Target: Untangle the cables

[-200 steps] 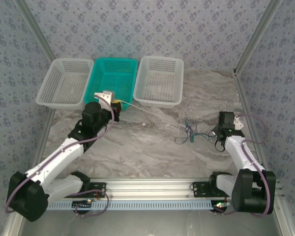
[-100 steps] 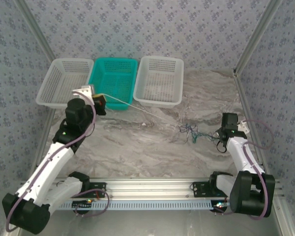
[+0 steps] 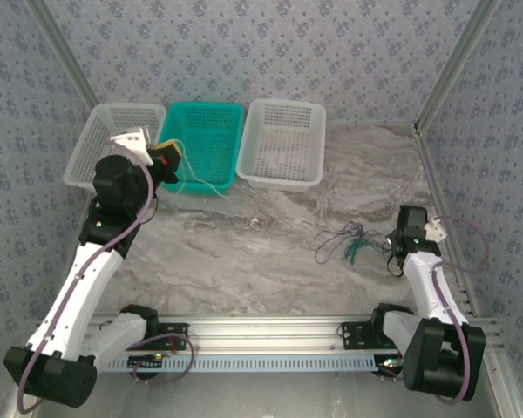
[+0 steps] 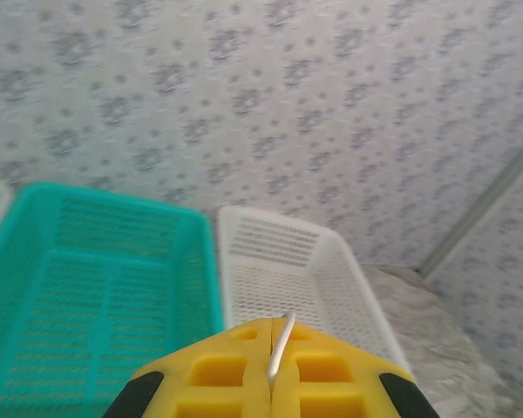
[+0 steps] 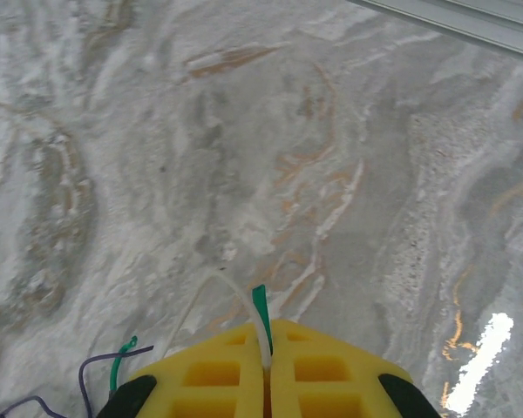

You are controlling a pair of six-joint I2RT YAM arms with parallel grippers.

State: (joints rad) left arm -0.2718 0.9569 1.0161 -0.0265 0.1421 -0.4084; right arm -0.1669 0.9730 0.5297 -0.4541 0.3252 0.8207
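thin dark, green and teal cables (image 3: 352,250) lie loosely tangled right of centre

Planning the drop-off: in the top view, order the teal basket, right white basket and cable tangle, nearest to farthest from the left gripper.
1. Teal basket, right beside the left gripper.
2. Right white basket, back centre.
3. Cable tangle, far right.

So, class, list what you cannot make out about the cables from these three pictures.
- Top view: the cables are too thin to tell which strand crosses over which.
- Left wrist view: the white cable disappears into the shut left end effector, hiding its held end.
- Right wrist view: the right end effector hides where the green strand leads; the bottom edge cuts off the rest of the tangle.
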